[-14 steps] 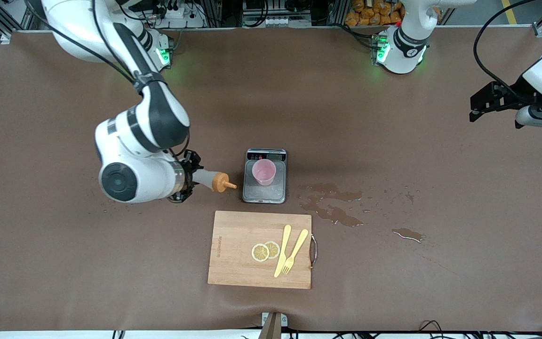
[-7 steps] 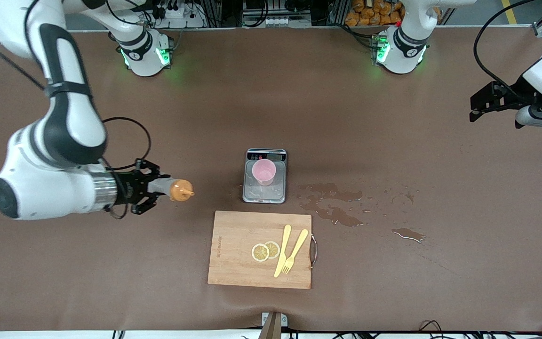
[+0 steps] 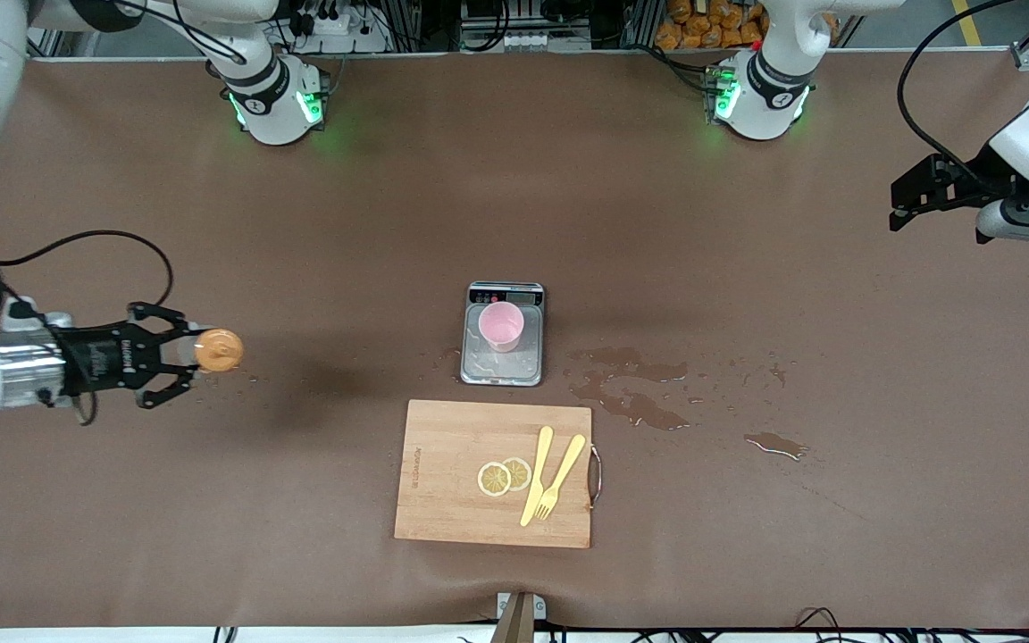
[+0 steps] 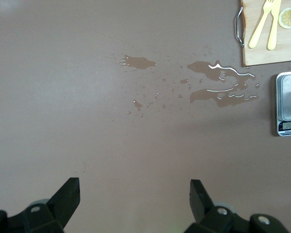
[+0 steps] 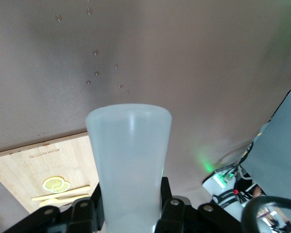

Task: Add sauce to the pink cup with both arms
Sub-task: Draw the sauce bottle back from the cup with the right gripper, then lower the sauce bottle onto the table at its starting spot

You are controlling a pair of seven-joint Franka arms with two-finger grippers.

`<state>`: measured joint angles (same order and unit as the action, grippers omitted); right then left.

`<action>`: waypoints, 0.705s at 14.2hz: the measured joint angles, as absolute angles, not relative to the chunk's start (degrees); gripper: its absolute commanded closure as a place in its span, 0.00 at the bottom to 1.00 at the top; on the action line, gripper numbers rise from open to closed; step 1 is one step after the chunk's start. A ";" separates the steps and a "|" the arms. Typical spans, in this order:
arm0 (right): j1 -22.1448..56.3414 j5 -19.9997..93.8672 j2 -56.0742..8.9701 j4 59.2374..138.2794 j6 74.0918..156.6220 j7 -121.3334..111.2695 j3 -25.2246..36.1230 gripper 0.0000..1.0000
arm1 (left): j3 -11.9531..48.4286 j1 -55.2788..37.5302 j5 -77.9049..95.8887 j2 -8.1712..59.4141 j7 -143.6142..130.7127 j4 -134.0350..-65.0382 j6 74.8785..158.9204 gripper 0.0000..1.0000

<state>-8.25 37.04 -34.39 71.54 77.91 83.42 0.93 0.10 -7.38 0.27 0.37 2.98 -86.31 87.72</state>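
Observation:
The pink cup [image 3: 502, 326] stands upright on a small grey scale [image 3: 503, 364] at the table's middle. My right gripper [image 3: 190, 356] is shut on the sauce bottle [image 3: 216, 350] and holds it above the bare table toward the right arm's end, well away from the cup. The orange cap faces the front camera. In the right wrist view the translucent bottle body [image 5: 129, 160] fills the space between the fingers of the right gripper [image 5: 131, 206]. My left gripper [image 3: 912, 201] waits open and empty over the left arm's end of the table. It also shows in the left wrist view [image 4: 134, 188].
A wooden cutting board [image 3: 443, 473] lies nearer the front camera than the scale, with two lemon slices [image 3: 503, 476], a yellow knife and a fork [image 3: 559, 478]. Wet patches [image 3: 631, 384] spread from the scale toward the left arm's end.
My right arm has swung away from the scale toward its own end of the table, carrying the bottle and turning its nozzle toward the camera. The left arm has not moved.

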 measured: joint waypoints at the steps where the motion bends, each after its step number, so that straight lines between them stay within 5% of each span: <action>1: -9.78 37.13 -34.58 71.85 77.21 80.84 0.92 0.52 | 0.10 -7.39 0.28 0.37 2.98 -86.31 87.72 0.00; 10: -23.60 41.66 -42.25 75.32 71.77 54.23 0.99 0.52 | 0.14 -7.39 0.27 0.37 2.98 -86.31 87.72 0.00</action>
<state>-23.60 41.66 -42.25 75.32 71.77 54.23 0.99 0.14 -7.39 0.27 0.37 2.98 -86.31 87.72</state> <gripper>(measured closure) 0.524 0.000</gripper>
